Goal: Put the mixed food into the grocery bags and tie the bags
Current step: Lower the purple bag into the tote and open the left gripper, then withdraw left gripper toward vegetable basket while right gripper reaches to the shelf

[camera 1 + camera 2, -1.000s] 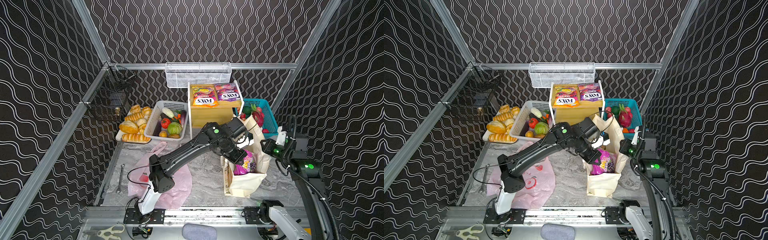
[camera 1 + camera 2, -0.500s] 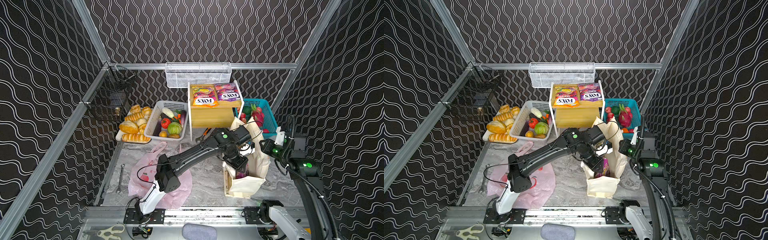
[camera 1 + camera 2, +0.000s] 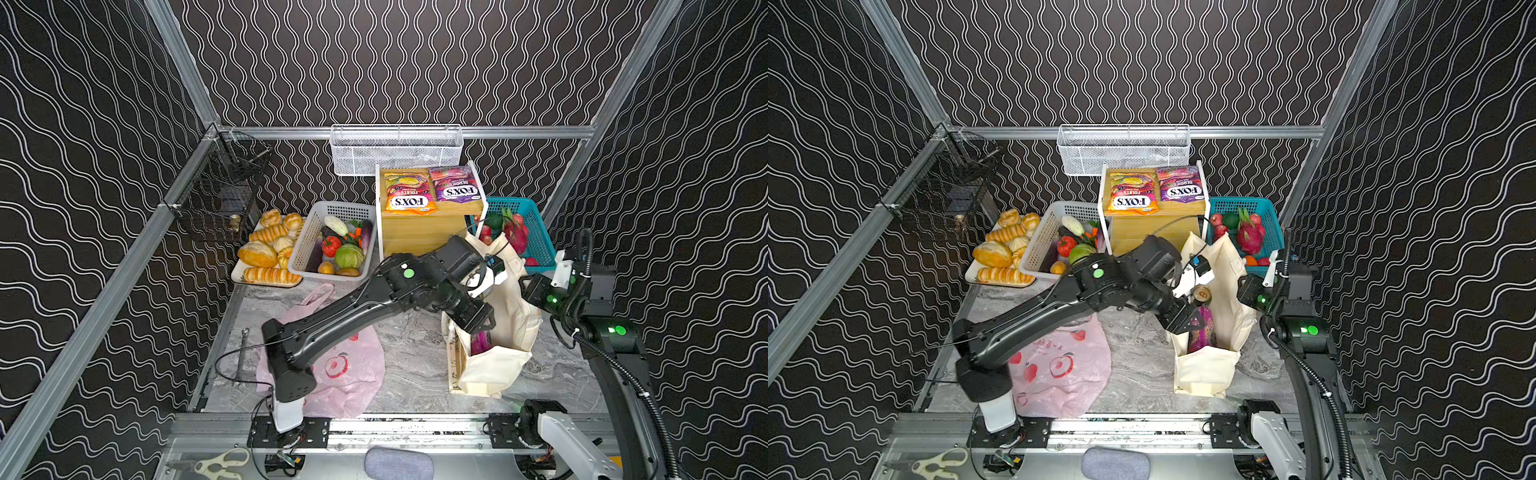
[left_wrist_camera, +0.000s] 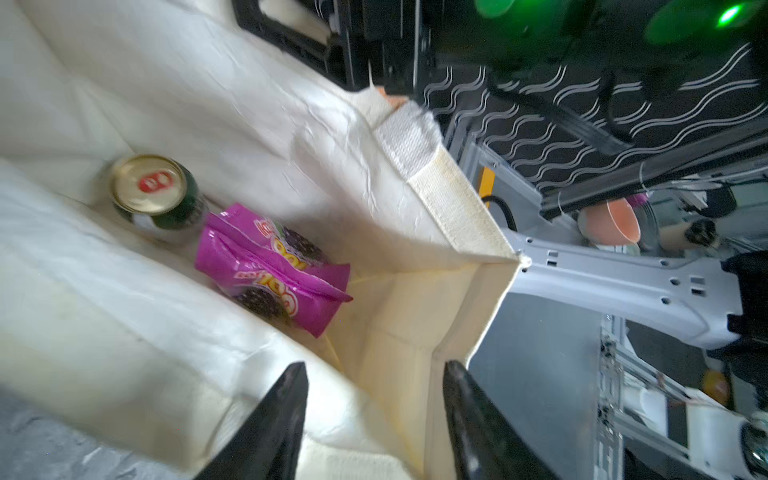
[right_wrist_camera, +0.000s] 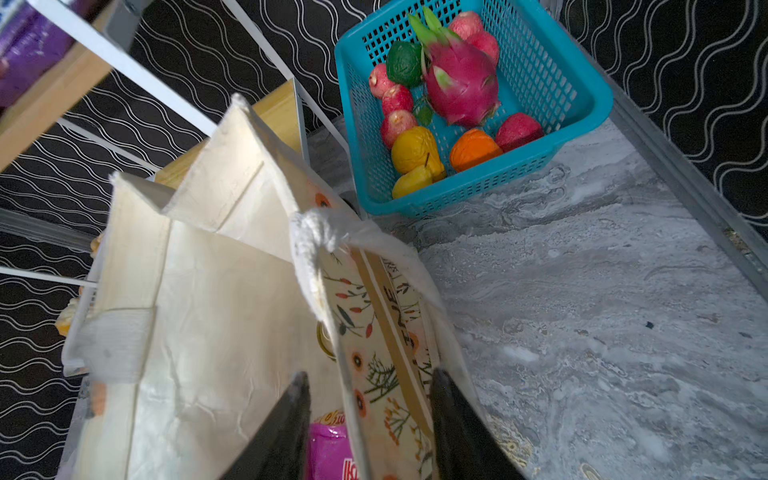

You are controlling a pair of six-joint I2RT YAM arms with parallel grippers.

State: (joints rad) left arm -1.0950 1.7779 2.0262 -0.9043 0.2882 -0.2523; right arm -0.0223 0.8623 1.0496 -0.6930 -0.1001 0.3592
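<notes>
The cream canvas tote point(image 3: 494, 370) stands upright at the right with its mouth open. In it lie a purple snack packet point(image 4: 270, 266) and a green can point(image 4: 153, 195), side by side. My left gripper point(image 4: 374, 365) hangs open over the tote's mouth, empty. The right gripper point(image 5: 368, 374) is open, one finger on each side of the tote's patterned side panel point(image 5: 374, 332). The pink plastic bag point(image 3: 349, 365) lies flat at the left under my left arm. An orange-yellow FOX'S packet point(image 3: 405, 193) rests on the wooden shelf. A cabbage point(image 3: 348, 255) and a tomato point(image 3: 331, 245) sit in the white basket point(image 3: 303, 249).
A teal basket point(image 5: 573, 83) of fruit stands just behind the tote. Another purple FOX'S packet point(image 3: 455, 187) lies on the shelf. A bread tray point(image 3: 257, 253) is at the back left. A wrench point(image 3: 242, 353) and scissors point(image 3: 220, 461) lie near the front left.
My left gripper lowered the purple packet into the tote and opened, so the packet now lies inside by the can. The right gripper's jaws opened wider around the tote's side panel.
</notes>
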